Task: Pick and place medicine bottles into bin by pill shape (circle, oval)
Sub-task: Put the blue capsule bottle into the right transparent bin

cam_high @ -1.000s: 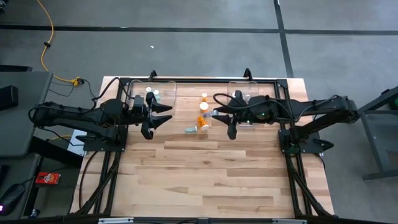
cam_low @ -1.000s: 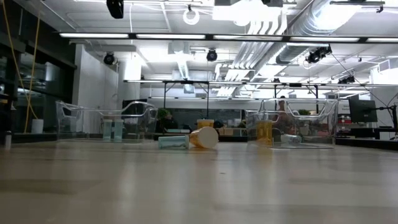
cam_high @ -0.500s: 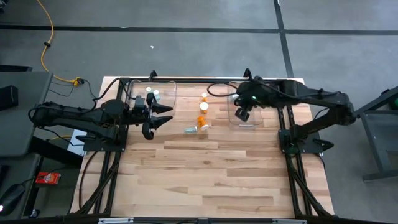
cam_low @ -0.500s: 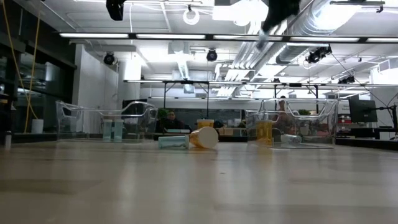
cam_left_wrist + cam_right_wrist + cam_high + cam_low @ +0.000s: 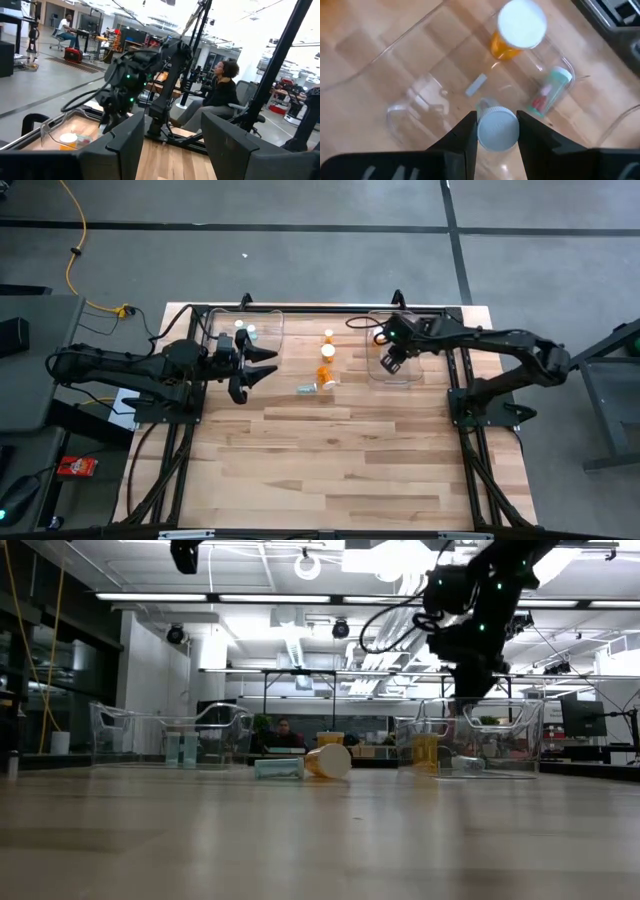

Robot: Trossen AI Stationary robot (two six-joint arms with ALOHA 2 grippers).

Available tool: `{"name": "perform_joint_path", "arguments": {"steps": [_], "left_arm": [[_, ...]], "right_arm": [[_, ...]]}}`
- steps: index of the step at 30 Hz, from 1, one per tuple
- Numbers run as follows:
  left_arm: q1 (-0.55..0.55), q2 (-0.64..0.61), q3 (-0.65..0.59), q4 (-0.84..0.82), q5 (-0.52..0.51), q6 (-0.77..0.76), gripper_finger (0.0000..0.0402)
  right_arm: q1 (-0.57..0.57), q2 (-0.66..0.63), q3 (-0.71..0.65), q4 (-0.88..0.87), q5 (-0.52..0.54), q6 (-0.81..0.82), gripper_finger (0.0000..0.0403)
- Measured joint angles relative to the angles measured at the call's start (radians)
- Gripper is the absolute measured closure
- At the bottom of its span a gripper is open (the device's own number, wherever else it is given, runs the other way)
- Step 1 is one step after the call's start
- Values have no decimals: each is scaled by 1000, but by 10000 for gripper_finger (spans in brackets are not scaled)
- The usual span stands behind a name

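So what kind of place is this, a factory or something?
More likely a robotics lab or workshop: exposed ceiling ducts, a person at a workstation, and a wooden test table with framed-in arms.

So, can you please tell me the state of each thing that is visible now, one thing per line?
right gripper: over the right bin, shut on a clear bottle
left gripper: open, empty, beside the left bin
orange bottle in right bin: upright, capped
pale bottle in right bin: lying on its side
orange bottle on table: lying down
pale bottle on table: lying down
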Motion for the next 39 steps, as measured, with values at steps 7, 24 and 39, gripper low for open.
{"name": "perform_joint_path", "arguments": {"steps": [7,24,39], "left_arm": [[0,0,0,1,-41,0,216],[0,0,0,1,-42,0,216],[0,0,0,1,-44,0,216]], "right_arm": [[-95,67,-29,43,-33,111,306],[-131,230,43,24,-12,119,305],[-129,221,44,18,-27,138,213]]}}
